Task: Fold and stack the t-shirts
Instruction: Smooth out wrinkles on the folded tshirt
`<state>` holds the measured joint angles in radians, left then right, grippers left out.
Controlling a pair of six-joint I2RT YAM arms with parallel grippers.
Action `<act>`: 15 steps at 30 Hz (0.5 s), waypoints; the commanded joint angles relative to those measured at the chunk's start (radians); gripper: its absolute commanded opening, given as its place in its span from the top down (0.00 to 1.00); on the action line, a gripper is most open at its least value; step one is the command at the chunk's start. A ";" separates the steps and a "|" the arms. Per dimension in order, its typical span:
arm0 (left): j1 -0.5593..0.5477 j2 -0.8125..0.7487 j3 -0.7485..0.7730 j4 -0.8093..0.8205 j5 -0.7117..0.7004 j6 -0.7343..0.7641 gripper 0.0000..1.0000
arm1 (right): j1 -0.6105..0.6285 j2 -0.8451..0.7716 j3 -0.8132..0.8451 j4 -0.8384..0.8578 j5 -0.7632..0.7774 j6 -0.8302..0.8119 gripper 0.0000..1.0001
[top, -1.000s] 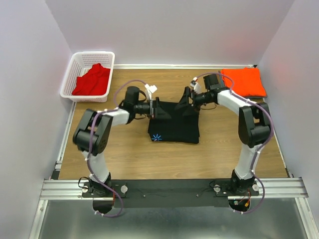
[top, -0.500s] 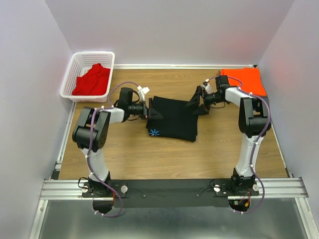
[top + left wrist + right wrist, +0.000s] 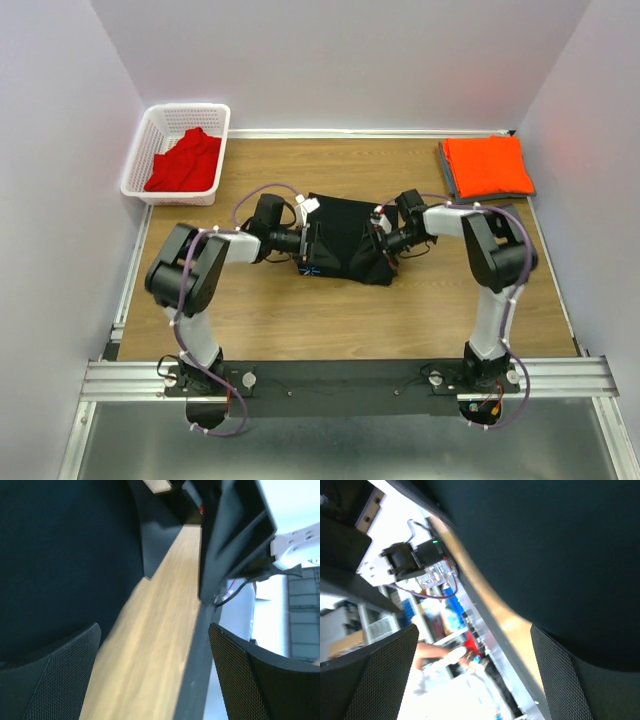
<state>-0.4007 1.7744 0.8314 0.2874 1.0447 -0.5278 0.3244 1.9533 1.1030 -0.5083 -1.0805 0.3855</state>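
Left fingers (image 3: pixel 60 680): spread wide. In the left wrist view, bare worktop (image 3: pixel 150 645) shows between them and the black shirt (image 3: pixel 60 555) lies to one side.
Right fingers (image 3: pixel 375 680): spread wide. In the right wrist view, black cloth (image 3: pixel 560 555) fills only the upper right.
Left fingers, overhead position (image 3: pixel 312 243): low, at the left edge of the black shirt (image 3: pixel 350 235).
Right fingers, overhead position (image 3: pixel 378 243): low, at the right side of the same shirt, pointing inward toward the left arm.
Black shirt: folded into a compact shape at mid-worktop, between the two arms. A small light-blue mark shows at its near left corner.
Orange shirt (image 3: pixel 487 165): folded flat at the far right corner of the worktop (image 3: pixel 300 310), well apart from both arms.
Red shirt (image 3: pixel 185 162): crumpled inside the white basket (image 3: pixel 190 108) at the far left corner.
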 commanded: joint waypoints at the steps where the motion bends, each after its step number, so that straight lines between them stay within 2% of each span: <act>1: 0.101 0.218 0.010 -0.097 -0.064 0.066 0.04 | -0.059 0.194 0.011 -0.036 0.052 -0.078 0.00; 4: 0.157 0.281 0.038 -0.152 -0.083 0.109 0.04 | -0.125 0.229 0.031 -0.071 0.147 -0.146 0.00; 9: 0.163 0.249 0.023 -0.149 -0.086 0.124 0.03 | -0.183 0.227 0.075 -0.128 0.212 -0.194 0.00; 13: 0.163 0.145 0.046 -0.149 -0.040 0.146 0.04 | -0.183 0.162 0.086 -0.167 0.144 -0.247 0.00; 15: 0.140 0.038 0.044 -0.159 -0.031 0.172 0.04 | -0.182 0.099 0.093 -0.206 0.084 -0.264 0.00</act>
<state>-0.2626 1.9148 0.9066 0.2356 1.1221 -0.4511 0.1829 2.0792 1.2087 -0.6006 -1.1515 0.1734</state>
